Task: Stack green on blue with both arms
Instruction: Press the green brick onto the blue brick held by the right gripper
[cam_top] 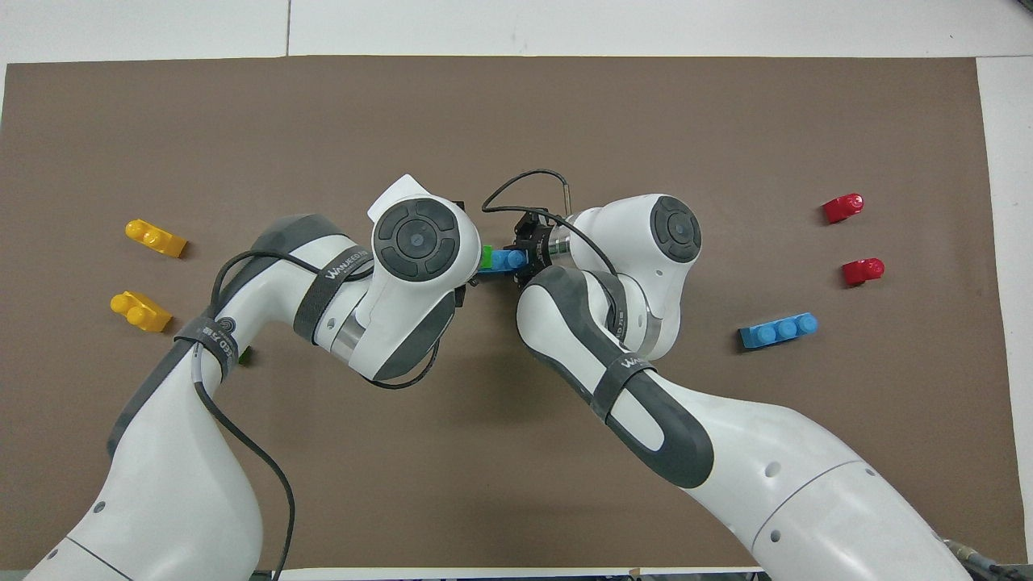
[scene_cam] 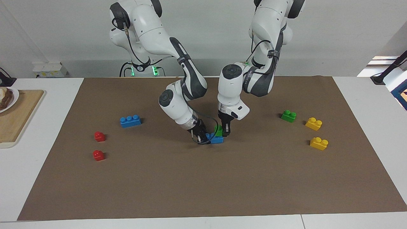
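Observation:
A blue brick (scene_cam: 217, 139) lies at the middle of the brown mat (scene_cam: 203, 178). A green brick (scene_cam: 218, 129) sits on its end toward the left arm's end of the table. My left gripper (scene_cam: 224, 133) comes down from above and is shut on the green brick. My right gripper (scene_cam: 203, 137) reaches in low from the side and is shut on the blue brick's other end. In the overhead view the green brick (cam_top: 487, 257) and blue brick (cam_top: 505, 260) show between the wrists. The right gripper (cam_top: 524, 255) is seen there, and the left one is hidden under its wrist.
A second blue brick (scene_cam: 130, 121) and two red bricks (scene_cam: 100, 136) (scene_cam: 98, 155) lie toward the right arm's end. A second green brick (scene_cam: 288, 116) and two yellow bricks (scene_cam: 313, 123) (scene_cam: 319, 143) lie toward the left arm's end. A wooden board (scene_cam: 19, 117) lies off the mat.

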You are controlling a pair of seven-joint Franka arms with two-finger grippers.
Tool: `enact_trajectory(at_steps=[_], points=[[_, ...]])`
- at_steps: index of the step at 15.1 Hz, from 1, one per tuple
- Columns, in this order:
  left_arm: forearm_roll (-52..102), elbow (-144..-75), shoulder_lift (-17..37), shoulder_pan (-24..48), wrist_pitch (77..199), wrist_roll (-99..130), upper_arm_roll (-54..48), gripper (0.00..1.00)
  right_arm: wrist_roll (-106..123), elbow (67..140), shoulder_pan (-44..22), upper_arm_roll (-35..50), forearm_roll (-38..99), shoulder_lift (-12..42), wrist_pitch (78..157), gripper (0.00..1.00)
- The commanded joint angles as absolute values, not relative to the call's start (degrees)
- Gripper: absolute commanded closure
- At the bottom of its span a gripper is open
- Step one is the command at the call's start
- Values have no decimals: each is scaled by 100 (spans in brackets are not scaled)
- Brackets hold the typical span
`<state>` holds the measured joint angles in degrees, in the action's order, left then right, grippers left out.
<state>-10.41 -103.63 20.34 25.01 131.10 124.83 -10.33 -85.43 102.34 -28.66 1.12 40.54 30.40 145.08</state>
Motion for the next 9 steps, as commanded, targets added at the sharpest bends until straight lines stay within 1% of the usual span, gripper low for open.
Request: enact_trajectory(at_steps=[1,9], points=[[-1195,-10415,2092,2628,13289,12665,-949,100,-8306,10441,-2909,123,4245,3067,14704,100],[-1292,-10450,2197,2681,13500,12779,-914,100,-8314,10441,-2900,123,4245,3067,14704,100]])
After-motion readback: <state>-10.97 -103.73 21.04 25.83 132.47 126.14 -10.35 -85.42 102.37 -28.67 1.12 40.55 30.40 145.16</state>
